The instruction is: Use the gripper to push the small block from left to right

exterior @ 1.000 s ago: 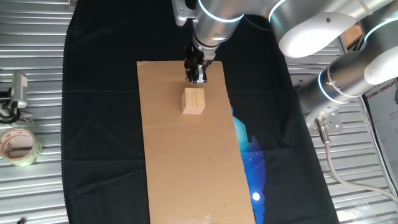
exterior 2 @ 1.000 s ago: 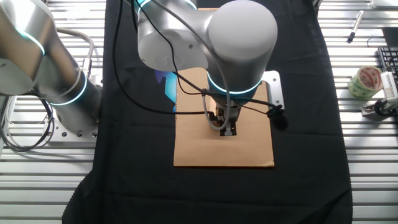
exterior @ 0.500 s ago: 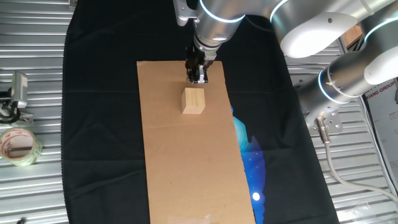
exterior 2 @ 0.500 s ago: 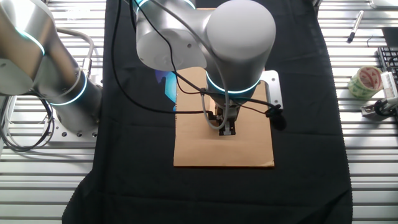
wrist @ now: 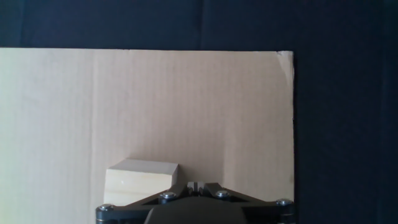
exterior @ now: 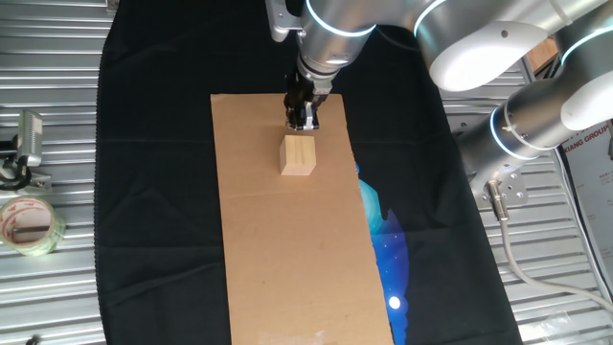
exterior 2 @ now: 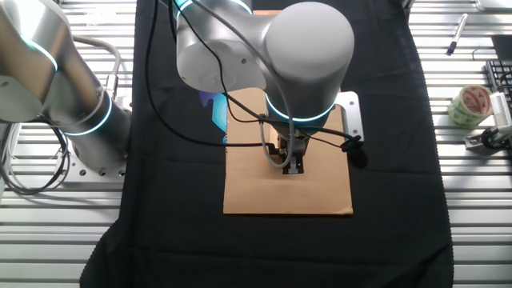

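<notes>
Big silver arm [exterior 2: 308, 48] here, all smooth rounded housings with a satin metallic sheen, and a glowing blue ring banding the wrist joint. More cyan rings light the joints of the second silver arm [exterior: 546, 115] beside it, where a grey cable runs down off its base plate. Thin black cables [exterior 2: 240, 104] loop across the front of the big arm, and a pale grey one curls down by the wrist. The gripper [exterior: 302, 113] is narrow, black and bare metal. In the hand view its dark angular body shows a row of silver screw heads [wrist: 222, 195] along the upper edge.
</notes>
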